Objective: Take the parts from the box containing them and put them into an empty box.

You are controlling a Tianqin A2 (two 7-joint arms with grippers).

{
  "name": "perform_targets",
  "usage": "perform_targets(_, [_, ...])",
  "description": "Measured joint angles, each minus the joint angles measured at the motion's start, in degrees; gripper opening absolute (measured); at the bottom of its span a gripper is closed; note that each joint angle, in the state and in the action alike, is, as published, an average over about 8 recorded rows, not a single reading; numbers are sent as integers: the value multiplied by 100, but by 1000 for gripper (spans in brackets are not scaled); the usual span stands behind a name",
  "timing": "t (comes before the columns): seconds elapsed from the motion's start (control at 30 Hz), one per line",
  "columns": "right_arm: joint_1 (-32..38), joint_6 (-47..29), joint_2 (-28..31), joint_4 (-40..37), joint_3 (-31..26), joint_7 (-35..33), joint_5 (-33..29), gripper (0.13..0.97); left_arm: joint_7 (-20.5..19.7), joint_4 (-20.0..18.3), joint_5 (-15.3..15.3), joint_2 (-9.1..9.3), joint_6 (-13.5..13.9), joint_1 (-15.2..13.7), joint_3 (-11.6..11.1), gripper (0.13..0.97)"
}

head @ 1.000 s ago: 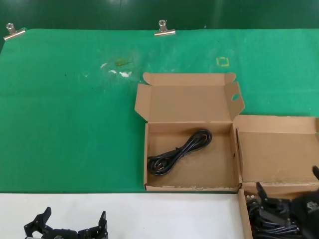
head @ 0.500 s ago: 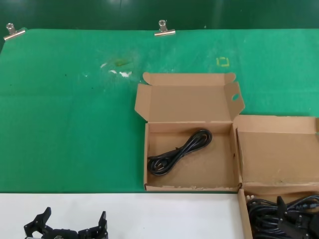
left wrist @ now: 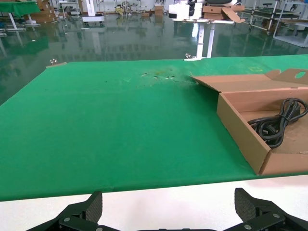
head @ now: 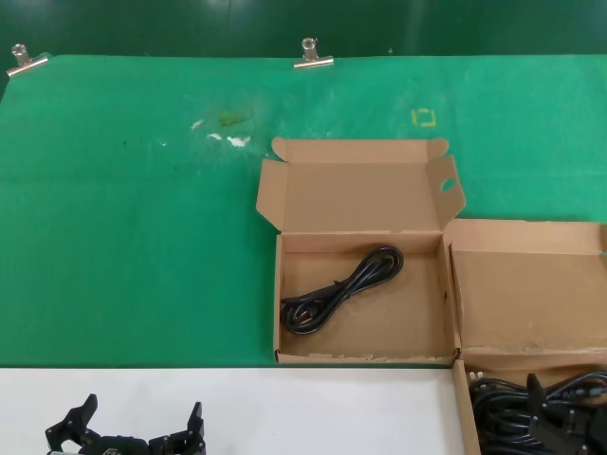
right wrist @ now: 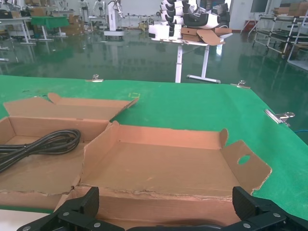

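Head view: the left gripper [head: 128, 438] sits parked, fingers apart, on the white table edge [head: 285, 408]; the right gripper [head: 560, 427] hangs spread over the cables [head: 503, 412] in the source box [head: 463, 398]. Left wrist view: one cable [left wrist: 276, 126] lies in the holed-flap box [left wrist: 240, 132]

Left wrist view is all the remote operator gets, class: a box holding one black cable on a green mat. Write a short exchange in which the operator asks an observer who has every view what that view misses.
Operator: Is there another box past the one I can see?
Observer: Yes. A second box sits right beside it on the robot's right, with a heap of black cables in its near part.
Operator: Where is the right gripper?
Observer: The right gripper is low at the second box's near end, over those cables, with its fingers spread open.
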Motion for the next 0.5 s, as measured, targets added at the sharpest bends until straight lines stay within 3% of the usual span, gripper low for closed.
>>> perform_targets(0.5, [0, 0, 0, 0, 0, 0, 0, 966, 0, 0, 0, 0, 0, 0, 0, 966])
